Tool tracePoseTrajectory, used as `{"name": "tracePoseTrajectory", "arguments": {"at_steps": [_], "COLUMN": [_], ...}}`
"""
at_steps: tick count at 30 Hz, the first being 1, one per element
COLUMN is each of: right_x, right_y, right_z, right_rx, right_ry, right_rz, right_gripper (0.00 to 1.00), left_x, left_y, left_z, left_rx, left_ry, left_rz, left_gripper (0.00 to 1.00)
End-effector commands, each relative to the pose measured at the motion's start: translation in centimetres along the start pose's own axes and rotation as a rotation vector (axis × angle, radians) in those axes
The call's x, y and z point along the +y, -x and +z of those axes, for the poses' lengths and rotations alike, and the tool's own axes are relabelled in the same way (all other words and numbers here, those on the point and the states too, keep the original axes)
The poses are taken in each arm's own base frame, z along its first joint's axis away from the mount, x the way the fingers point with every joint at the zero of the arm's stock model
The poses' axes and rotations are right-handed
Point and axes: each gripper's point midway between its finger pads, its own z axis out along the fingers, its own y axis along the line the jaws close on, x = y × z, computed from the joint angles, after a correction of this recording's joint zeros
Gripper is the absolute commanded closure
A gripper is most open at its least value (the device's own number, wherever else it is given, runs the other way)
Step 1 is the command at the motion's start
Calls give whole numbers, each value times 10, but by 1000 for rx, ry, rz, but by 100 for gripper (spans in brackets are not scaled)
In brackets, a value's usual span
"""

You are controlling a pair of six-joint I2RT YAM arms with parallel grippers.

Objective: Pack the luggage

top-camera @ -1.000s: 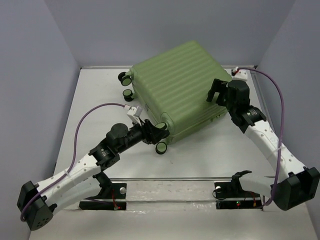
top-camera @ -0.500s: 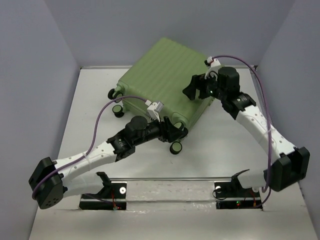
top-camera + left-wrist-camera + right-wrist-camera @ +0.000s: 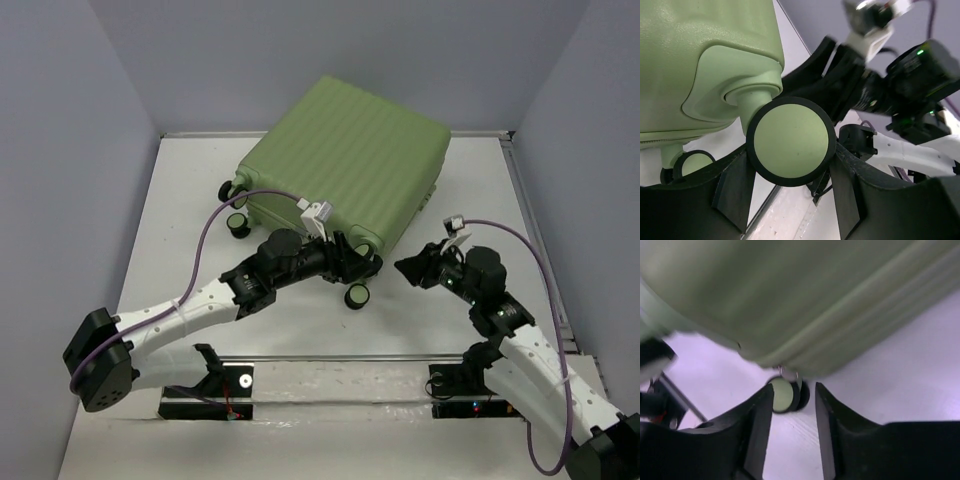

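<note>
Clamping down at the luggage's near corner, the left tool has one black-rimmed wheel pinched between its fingers, green hub facing the wrist camera, and a second wheel sits just beyond it under the same edge. Moving across, the luggage lies flat on the worktop, ribbed shell up and turned at an angle, its wheeled end towards the left tool. It is shut, so whatever is inside is hidden. By the look of it, this will handle as a stiff, bulky case, probably heavy for arms this slim. The broad moulded face looks too smooth and wide to pinch, so the corners, the wheel stems and the side seam are the likely places to take hold. A wheel is a firm bite, but it can swivel and roll, so the case may pivot rather than slide straight. Over off the luggage's near right corner, the right tool hangs apart from the shell, fingers only slightly parted and nothing between them. Its blurred wrist view shows the case's shell and a wheel further off.
</note>
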Motion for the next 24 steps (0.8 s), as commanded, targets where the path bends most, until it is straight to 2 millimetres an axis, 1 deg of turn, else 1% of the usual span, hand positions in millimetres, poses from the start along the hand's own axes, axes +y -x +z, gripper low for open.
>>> {"name": "tracePoseTrajectory", "arguments": {"at_steps": [1,2,3,4,5,7,8,9,10,11,14,16,18,19,21,24], "right_x": [26,25,29,26,30,27,25,25,19,16,2,-2,-3,-4,-9,-9], "right_y": [-11,-16,-24,-31,-39,-42,-50,-46,-50,-49,-38,-35,-35,-36,-33,-32], "right_z": [4,6,9,14,17,24,30,33,37,39,48,50,50,48,43,43], "right_rx": [-50,-44,-26,-13,3,0,31,9,12,3,-54,-64,-65,-69,-107,-115], "right_ry": [149,151,168,160,173,164,158,159,135,124,44,23,16,15,-8,-5], "right_rz": [-40,-44,-54,-68,-78,-99,-99,-103,-104,-105,-123,-127,-126,-119,-110,-116], "right_gripper": [48,45,44,44,44,44,44,44,44,44,45,47,52,52,52,50], "left_x": [-64,-64,-64,-64,-64,-63,-62,-62,-62,-61,-61,-62,-64,-64,-64,-64], "left_y": [49,49,49,49,48,47,45,44,43,43,42,43,44,44,44,42], "left_z": [0,1,1,2,2,3,4,5,5,5,4,3,1,0,0,1], "left_rx": [-137,-137,-139,-138,-137,-132,-125,-124,-120,-118,-117,-118,-121,-121,-122,-112], "left_ry": [-198,-201,-203,-205,-206,-209,-209,-210,-211,-211,-212,-215,-222,-222,-222,-222], "left_rz": [17,17,16,12,11,8,4,3,2,2,2,3,6,7,11,6], "left_gripper": [94,94,94,94,94,94,94,94,94,94,94,94,94,94,94,94]}}
